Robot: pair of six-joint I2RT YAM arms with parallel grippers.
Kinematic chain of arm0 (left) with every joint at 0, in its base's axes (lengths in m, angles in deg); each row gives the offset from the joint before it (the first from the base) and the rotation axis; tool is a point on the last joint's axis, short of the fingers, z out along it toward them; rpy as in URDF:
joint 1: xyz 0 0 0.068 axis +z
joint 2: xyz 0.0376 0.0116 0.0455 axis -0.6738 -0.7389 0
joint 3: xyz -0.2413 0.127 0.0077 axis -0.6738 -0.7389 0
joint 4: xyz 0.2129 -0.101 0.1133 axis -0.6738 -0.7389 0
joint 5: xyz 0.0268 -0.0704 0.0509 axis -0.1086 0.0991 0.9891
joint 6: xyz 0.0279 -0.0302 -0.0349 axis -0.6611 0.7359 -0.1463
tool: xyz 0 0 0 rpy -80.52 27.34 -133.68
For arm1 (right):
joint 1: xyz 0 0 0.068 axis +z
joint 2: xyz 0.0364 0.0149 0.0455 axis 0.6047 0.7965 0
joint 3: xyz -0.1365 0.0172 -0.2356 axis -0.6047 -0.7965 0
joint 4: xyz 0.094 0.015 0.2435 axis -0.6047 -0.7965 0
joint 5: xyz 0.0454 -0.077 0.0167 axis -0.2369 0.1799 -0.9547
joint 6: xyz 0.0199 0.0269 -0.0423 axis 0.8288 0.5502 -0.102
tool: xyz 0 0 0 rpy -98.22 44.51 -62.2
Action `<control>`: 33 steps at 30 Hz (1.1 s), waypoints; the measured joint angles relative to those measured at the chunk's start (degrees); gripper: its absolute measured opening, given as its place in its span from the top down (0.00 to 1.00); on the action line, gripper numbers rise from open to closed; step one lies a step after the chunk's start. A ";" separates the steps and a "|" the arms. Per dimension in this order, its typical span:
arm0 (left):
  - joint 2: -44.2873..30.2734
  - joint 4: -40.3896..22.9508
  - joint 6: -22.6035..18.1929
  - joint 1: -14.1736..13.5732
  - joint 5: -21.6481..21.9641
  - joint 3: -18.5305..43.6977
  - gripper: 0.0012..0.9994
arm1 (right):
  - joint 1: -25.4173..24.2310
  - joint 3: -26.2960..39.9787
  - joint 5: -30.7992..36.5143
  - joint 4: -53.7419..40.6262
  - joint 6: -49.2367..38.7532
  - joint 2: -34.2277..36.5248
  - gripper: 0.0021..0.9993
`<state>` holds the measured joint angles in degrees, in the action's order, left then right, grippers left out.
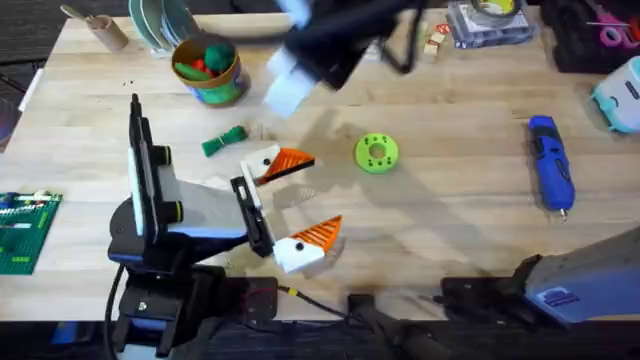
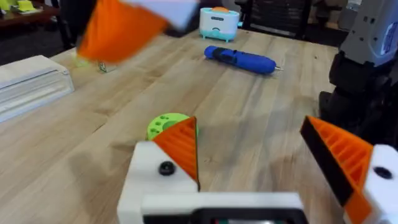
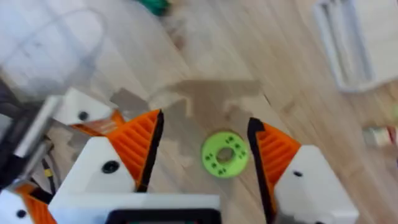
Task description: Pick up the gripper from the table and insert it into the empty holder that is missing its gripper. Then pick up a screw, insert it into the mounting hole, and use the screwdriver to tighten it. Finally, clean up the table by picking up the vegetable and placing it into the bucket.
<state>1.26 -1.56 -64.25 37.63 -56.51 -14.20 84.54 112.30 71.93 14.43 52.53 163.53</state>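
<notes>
The right arm (image 1: 340,40) rises close under the overhead camera, dark and blurred, toward 12 o'clock. Its tool (image 3: 205,149) hangs with its orange-padded fingers apart over a green disc with holes (image 3: 224,154) near the middle of the bench (image 1: 450,230). The left tool (image 1: 300,200) lies low at about 7 o'clock, its fingers wide apart and holding nothing. Both of its white finger blocks (image 1: 262,160) carry an orange wedge (image 1: 295,160), and I can make out no loose wedge on the bench, so the insertion looks done.

The screw step seems to be in hand, though no screw is clear enough to name. The next move would call for finding one, seating it in the block's hole, then fetching the blue screwdriver (image 1: 550,165), which lies untouched at 3 o'clock. The green toy vegetable (image 1: 225,140) lies on the bench at 10 o'clock, just beside the left tool. The bucket (image 1: 208,70) stands beyond it at 11 o'clock, already holding some toys.
</notes>
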 joint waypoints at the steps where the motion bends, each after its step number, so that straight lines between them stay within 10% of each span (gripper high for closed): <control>1: 0.00 0.00 0.00 0.00 0.00 0.00 0.01 | -1.56 0.14 0.21 -0.88 0.07 -0.83 0.15; 19: -0.01 0.00 0.00 0.00 -0.01 0.00 0.01 | -35.65 -0.38 -1.48 -13.41 -0.79 -12.58 0.15; 33: 0.00 0.00 0.00 0.00 0.00 0.00 0.01 | -64.00 -25.18 -7.08 -4.99 -1.02 -20.78 0.15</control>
<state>1.26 -1.56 -64.25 37.63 -56.51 -14.20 20.55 87.12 64.85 9.44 51.50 142.75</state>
